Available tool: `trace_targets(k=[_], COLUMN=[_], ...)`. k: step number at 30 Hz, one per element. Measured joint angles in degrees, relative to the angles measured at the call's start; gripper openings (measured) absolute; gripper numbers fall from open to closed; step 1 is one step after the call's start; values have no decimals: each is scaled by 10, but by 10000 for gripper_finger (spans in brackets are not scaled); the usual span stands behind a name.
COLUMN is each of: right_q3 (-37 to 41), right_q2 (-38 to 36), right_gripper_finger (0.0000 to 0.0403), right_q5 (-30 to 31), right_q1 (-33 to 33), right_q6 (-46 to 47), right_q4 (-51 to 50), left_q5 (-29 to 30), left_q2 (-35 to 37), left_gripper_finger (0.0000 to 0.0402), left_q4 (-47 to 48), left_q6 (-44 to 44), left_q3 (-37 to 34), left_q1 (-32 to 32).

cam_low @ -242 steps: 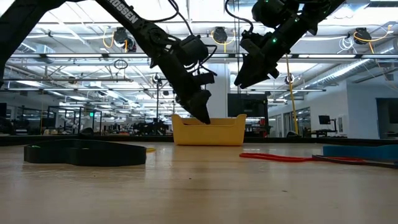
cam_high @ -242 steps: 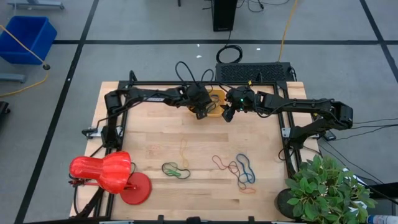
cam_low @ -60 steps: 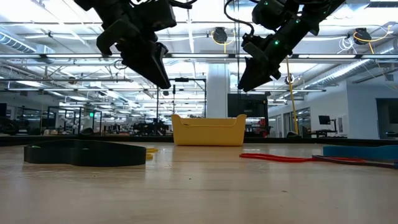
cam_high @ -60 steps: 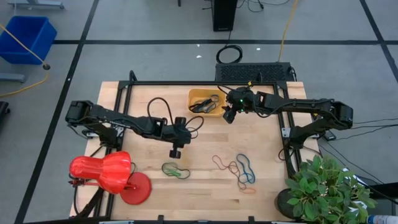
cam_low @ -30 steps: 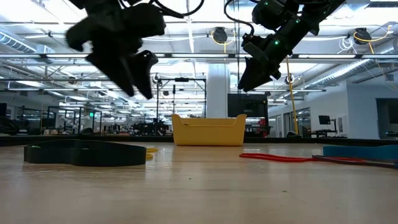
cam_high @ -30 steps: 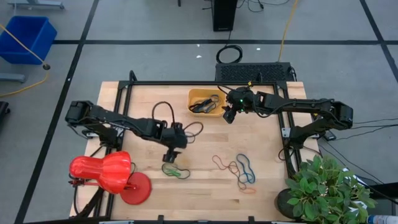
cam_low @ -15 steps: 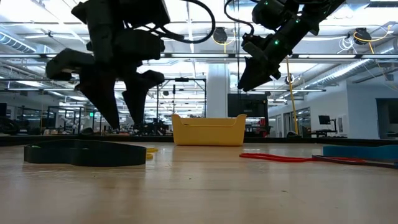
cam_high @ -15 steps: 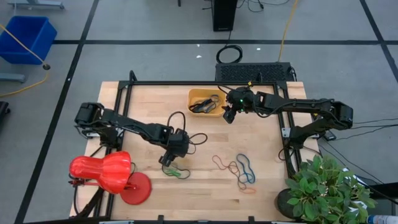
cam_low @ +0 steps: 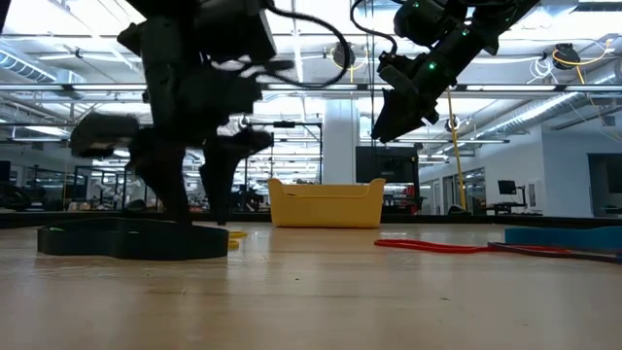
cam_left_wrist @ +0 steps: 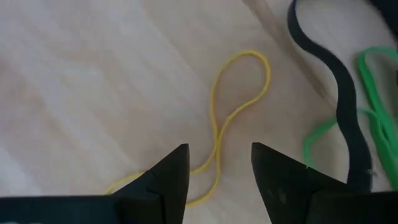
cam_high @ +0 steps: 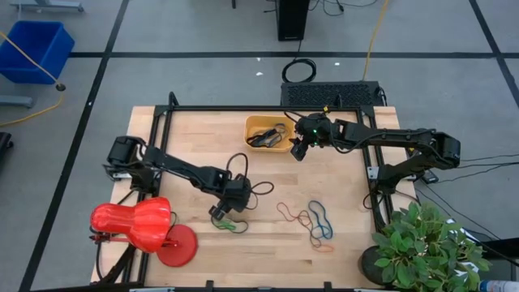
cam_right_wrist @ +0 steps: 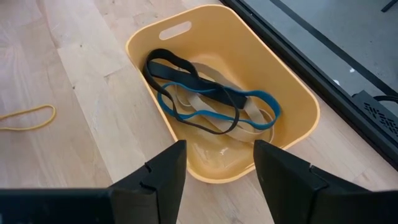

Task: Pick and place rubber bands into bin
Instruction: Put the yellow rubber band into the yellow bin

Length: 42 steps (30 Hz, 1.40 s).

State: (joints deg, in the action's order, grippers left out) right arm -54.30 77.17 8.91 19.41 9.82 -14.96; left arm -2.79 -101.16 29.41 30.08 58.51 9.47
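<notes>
The wooden bench (cam_high: 195, 138) fills the middle of the high view, with a red lamp (cam_high: 134, 225) lying at its near left corner and a green potted plant (cam_high: 426, 247) by its near right corner.

The left arm (cam_high: 174, 170) reaches across the bench from the left. The left pincer (cam_high: 220, 212) is down at the surface just beside the black and green rubber bands (cam_high: 229, 222). In the left wrist view its fingers (cam_left_wrist: 171, 177) are parted with bench showing between them, and a thin yellow rubber band (cam_left_wrist: 233, 109) runs up from the gap; I cannot tell whether either finger touches it. A black band (cam_left_wrist: 336, 93) and a green band (cam_left_wrist: 373, 81) lie tangled just beside the yellow one.

The right arm (cam_high: 397, 142) comes in from the right, and the right pincer (cam_high: 297, 150) hangs above the bench just beside the bin (cam_high: 258, 123). Its fingers (cam_right_wrist: 165, 174) are spread and grasp nothing.

The bin, orange-yellow, sits near the far edge of the bench at its middle. In the right wrist view it holds a black band (cam_right_wrist: 177, 65), a blue band (cam_right_wrist: 249, 99) and a pale tan band (cam_right_wrist: 252, 121), overlapping one another.

More rubber bands lie loose on the near right part of the bench: a red one (cam_high: 288, 212), a blue one (cam_high: 320, 217) and an orange one (cam_high: 323, 246), well apart from the bin.
</notes>
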Motion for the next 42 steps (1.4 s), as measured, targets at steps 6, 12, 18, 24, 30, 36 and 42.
trace_targets(k=[6,12,18,24,30,36,42], right_q3=[0,0,0,0,0,0,0], right_q2=[0,0,0,0,0,0,0], right_gripper_finger=[180,180,180,180,180,180,180], right_q5=[0,0,0,0,0,0,0], right_q1=[0,0,0,0,0,0,0], right_q6=[0,0,0,0,0,0,0], right_q4=[0,0,0,0,0,0,0], left_q5=[23,5,-22,-14,18,23,27], left_q2=[-30,-35,-36,-37,-37,-38,-38], left_gripper_finger=[158,125,83,53,34,32,30], left_q4=[-3,5,4,1,-15,-26,-30], left_q6=[3,-24,-78,-81,-79,-55,-46], left_q3=[2,2,2,1,0,0,0], left_q1=[14,10,-1,-1,1,0,0])
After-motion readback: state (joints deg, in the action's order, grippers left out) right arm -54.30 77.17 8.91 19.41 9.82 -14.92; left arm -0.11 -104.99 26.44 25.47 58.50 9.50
